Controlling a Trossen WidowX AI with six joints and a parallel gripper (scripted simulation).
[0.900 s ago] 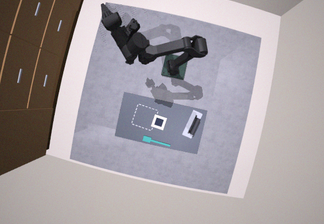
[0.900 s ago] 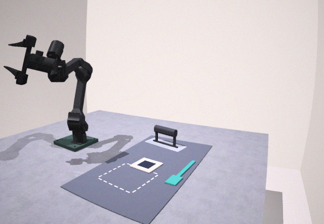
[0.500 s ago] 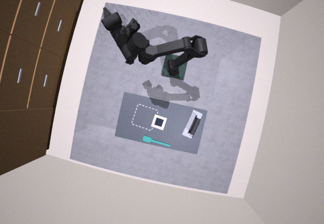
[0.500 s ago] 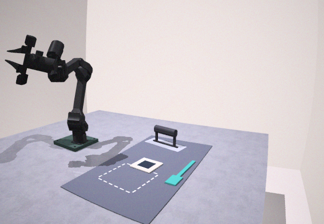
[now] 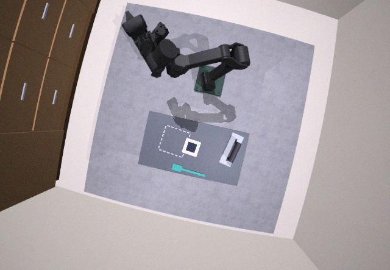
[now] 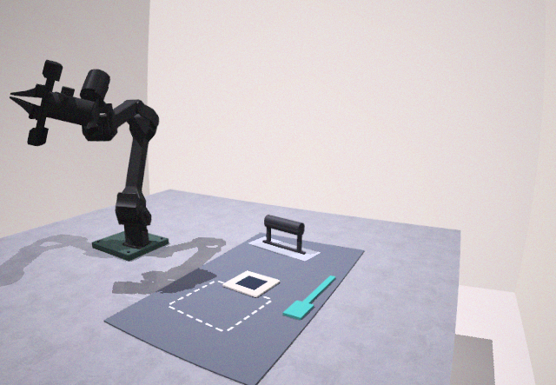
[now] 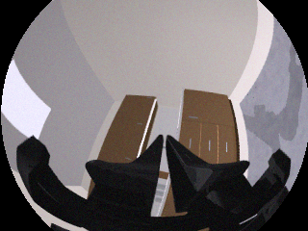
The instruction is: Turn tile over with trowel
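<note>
The tile (image 5: pixel 191 147) (image 6: pixel 251 282) lies flat with its dark square mark up. It covers part of the right side of the dashed outline (image 5: pixel 159 149) (image 6: pixel 224 329) in the top view, with most of it outside. The small teal trowel (image 5: pixel 177 167) (image 6: pixel 298 309) lies flat near the mat's long edge, beside the tile and apart from it. My gripper (image 5: pixel 127 12) (image 6: pixel 9 96) (image 7: pixel 164 138) is shut and empty, high above the table's far left corner in the top view, well away from tile and trowel. The fingertips nearly meet in the wrist view.
The grey mat (image 5: pixel 147 153) (image 6: pixel 179 340) also holds a pale plate with a raised black bar handle (image 5: pixel 234 151) (image 6: pixel 284 224), beyond the tile from the outline. The arm stands on a green base (image 5: pixel 197 86) (image 6: pixel 108 244). Brown cabinets (image 5: pixel 34 72) stand left of the table.
</note>
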